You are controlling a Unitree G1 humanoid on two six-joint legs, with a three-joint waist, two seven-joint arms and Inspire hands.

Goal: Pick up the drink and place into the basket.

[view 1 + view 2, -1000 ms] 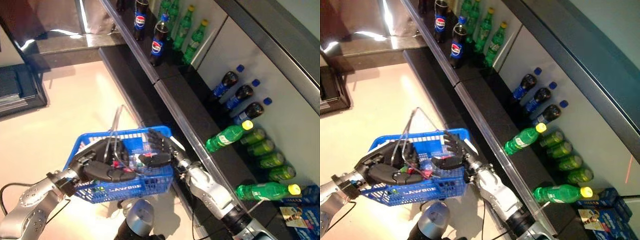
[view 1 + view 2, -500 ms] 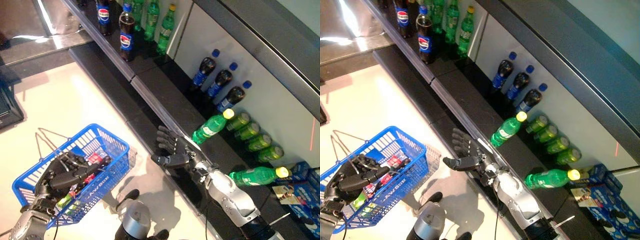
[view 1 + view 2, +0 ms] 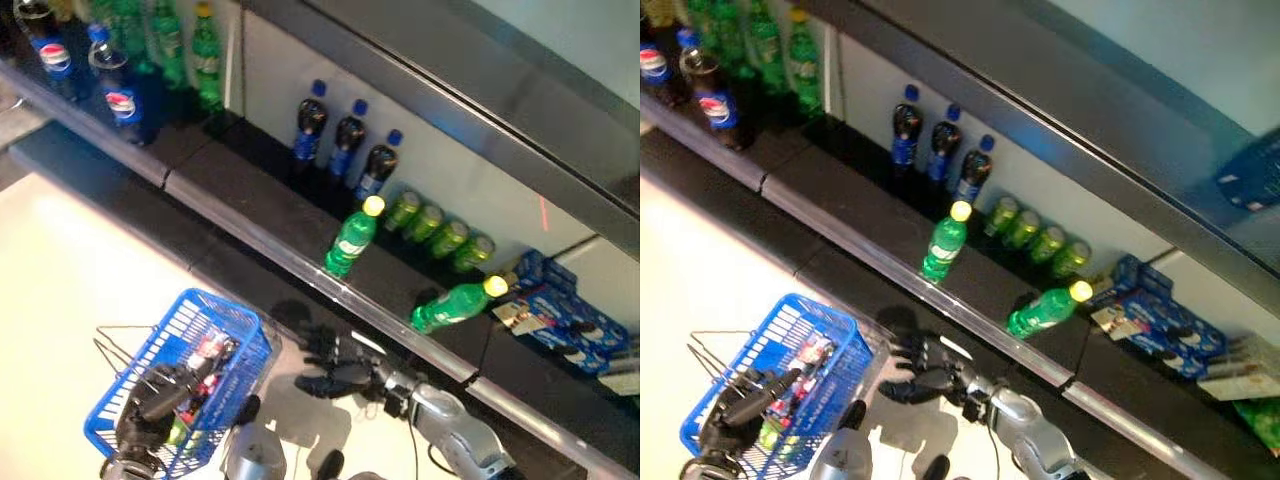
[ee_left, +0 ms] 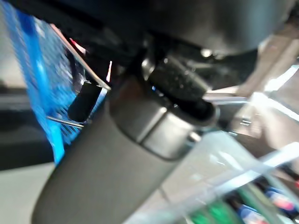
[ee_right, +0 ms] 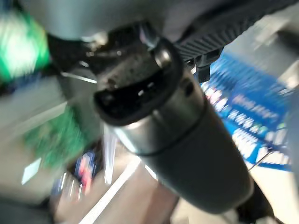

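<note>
Several drinks [image 3: 200, 352] already lie in the blue basket [image 3: 225, 318], whose handle the left hand [image 3: 150, 410] grips. The right hand [image 3: 335, 372] hangs empty, fingers relaxed, below the shelf [image 3: 250, 225], where a green bottle [image 3: 350, 240] stands near for picking.

Left hand [image 3: 150, 415] low at the left with fingers curled, right hand [image 3: 335, 365] outstretched, fingers spread
</note>
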